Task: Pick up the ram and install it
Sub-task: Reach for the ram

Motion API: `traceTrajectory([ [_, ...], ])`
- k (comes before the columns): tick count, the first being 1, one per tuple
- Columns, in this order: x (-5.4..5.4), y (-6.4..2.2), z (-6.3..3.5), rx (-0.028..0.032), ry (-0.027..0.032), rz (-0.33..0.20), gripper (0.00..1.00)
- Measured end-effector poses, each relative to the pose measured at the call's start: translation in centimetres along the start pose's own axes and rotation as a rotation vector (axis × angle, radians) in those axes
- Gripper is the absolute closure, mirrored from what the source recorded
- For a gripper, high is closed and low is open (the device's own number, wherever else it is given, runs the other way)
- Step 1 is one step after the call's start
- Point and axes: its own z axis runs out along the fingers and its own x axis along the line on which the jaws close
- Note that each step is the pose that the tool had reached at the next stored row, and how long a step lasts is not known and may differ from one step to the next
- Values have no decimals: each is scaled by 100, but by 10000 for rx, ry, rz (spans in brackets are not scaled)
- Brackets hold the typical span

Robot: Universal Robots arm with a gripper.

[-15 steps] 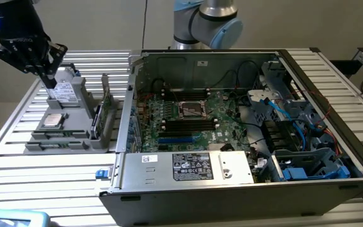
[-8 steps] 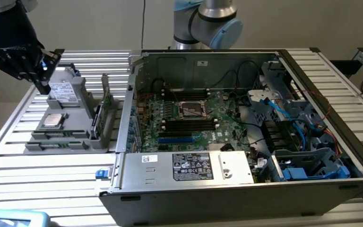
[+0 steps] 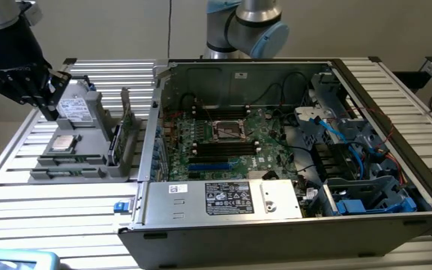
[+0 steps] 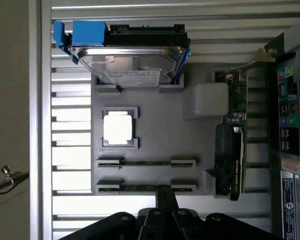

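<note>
We see the gripper (image 4: pixel 166 192) with its two fingers pressed together into one narrow dark tip, and nothing is clamped between them. In the wrist view that tip lines up with the middle of the ram (image 4: pixel 139 188), a thin green stick standing on edge in the slot of the grey tray (image 4: pixel 155 125) closest to the gripper. The tip hangs well above the stick and does not touch it.

A second stick (image 4: pixel 145 162) lies parallel in the next slot out from the gripper. Beyond it sits the square silver processor chip (image 4: pixel 118 127) in its own recess. Beyond the chip, a hard drive (image 4: pixel 134 65) in a blue-edged carrier stands at the tray's end. To one side of the gripper an upright expansion card (image 4: pixel 232 155) stands on edge along the tray's border.

In the exterior view the gripper (image 3: pixel 51 115) hangs over this tray on the slatted metal desk (image 3: pixel 51 214), with its fingers slanting down in front of the hard drive. The open computer case (image 3: pixel 276 236) lies just beside the tray, on the expansion card's side, well apart from the gripper. Its motherboard (image 3: pixel 231 152) faces up.
</note>
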Motion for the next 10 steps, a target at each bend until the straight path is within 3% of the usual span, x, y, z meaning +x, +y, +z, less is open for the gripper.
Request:
traceTrajectory([
  [10, 15, -2, 32, 10, 6, -118, 89],
])
